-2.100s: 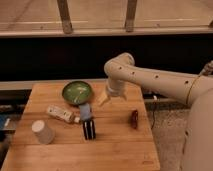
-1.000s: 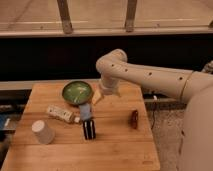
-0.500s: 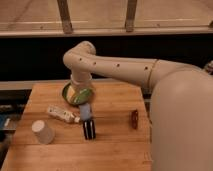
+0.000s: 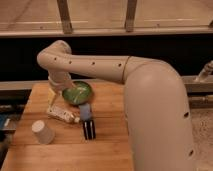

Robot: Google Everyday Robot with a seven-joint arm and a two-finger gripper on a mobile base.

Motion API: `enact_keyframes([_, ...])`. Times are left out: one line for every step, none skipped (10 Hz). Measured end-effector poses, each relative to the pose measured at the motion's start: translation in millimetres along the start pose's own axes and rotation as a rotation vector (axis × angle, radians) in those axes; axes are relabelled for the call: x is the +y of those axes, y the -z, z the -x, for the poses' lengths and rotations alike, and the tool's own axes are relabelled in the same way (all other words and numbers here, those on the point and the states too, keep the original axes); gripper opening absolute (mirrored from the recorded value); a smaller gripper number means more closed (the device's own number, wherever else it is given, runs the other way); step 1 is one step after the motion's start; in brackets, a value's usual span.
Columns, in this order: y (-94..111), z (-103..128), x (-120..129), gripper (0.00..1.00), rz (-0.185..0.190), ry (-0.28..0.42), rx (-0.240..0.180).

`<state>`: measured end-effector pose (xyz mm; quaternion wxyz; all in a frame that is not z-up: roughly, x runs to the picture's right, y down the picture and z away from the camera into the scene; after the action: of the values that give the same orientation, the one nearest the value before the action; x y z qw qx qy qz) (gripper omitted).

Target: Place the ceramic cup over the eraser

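Observation:
The off-white ceramic cup (image 4: pixel 42 132) stands on the wooden table (image 4: pixel 70 156) at the front left, wider end toward me. The eraser (image 4: pixel 89 129), a small black block, lies to its right near the table's middle. My gripper (image 4: pixel 52 95) hangs at the end of the big white arm, over the back left of the table, just left of the green bowl (image 4: pixel 77 92). It is above and behind the cup, and well apart from it. Nothing shows in it.
A long white bar-shaped object (image 4: pixel 62 114) lies between the gripper and the cup. A small blue object (image 4: pixel 86 110) sits just behind the eraser. My arm (image 4: pixel 150 100) hides the right side of the table. A dark rail and windows run behind.
My arm has swung left across the table, from right of the bowl to its left. The cup, the eraser and the bowl have not moved.

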<state>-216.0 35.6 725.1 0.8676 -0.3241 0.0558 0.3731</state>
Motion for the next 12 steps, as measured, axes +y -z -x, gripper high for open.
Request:
enact_keyframes([-0.3,1.1,2.4,0.8,0.002,0.003,0.0])
enact_keyframes([-0.3,0.7,1.4,0.8,0.002,0.002,-0.001])
enact_keyframes([-0.3,0.2,0.4,0.8,0.002,0.0,-0.001])
enact_keyframes([-0.5,0.6,1.2,0.8,0.002,0.001,-0.002])
enact_keyframes([-0.6,3.0,4.8,0.8,-0.001,0.011,-0.004])
enact_keyframes([-0.4,7.0,13.6,0.8,-0.003,0.032,-0.005])
enact_keyframes([-1.0,11.9,30.5,0.8,-0.003,0.068,-0.004])
enact_keyframes([-0.4,16.1,52.6,0.8,-0.002,0.112,-0.004])
enact_keyframes([-0.9,20.0,70.4,0.8,0.0,0.147,-0.002])
enact_keyframes([-1.4,24.9,85.3,0.8,0.004,0.182,-0.003])
enact_keyframes([-5.6,32.1,106.0,0.8,0.017,0.236,0.002])
enact_keyframes([-11.9,36.9,116.9,0.8,0.028,0.272,0.01])
